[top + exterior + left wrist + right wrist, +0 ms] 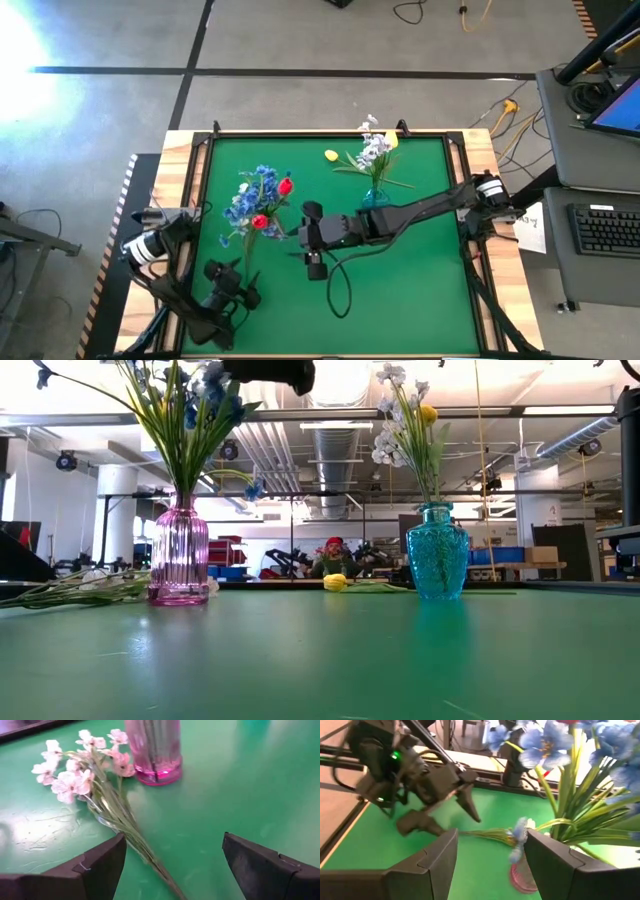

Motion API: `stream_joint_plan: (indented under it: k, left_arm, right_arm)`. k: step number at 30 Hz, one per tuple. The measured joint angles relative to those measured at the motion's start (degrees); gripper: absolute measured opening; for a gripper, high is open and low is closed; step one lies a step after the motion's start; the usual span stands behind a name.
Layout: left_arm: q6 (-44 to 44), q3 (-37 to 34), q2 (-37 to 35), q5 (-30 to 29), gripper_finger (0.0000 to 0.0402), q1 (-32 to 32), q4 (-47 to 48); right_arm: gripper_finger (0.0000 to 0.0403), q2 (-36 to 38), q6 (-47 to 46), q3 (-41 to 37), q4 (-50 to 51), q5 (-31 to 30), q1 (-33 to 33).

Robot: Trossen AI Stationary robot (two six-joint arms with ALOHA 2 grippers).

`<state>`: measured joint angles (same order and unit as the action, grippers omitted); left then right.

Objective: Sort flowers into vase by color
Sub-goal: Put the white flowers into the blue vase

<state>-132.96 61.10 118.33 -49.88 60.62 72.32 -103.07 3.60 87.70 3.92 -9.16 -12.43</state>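
A white spray (75,770) lies flat on the mat at upper left of the left wrist view, beside the pink vase (154,750) holding blue and red flowers. The left gripper (172,865) hangs wide open over its stems; the right gripper (490,862), partly open and apparently empty, hovers by the pink vase. Best pinch the stems low, then carry them to the teal vase (375,197).

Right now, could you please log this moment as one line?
left end effector: open, over white flowers lying by pink vase | right end effector: open, empty, near pink vase | blue vase: white flowers, yellow bud
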Motion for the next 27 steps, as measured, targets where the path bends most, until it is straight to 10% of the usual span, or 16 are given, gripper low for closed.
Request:
stream_joint_plan:
  k: [21,27]
  left_arm:
    - [-3.6,-0.6,4.8,8.2,0.0307,-1.8,-1.6]
    - [-3.2,-0.6,4.8,8.4,0.0235,-2.2,-1.9]
  right_arm:
    - [0.0217,1.8,-1.8,0.0,4.5,-3.1,-3.1]
    - [0.0215,1.9,-2.2,0.0,4.9,-3.0,-3.6]
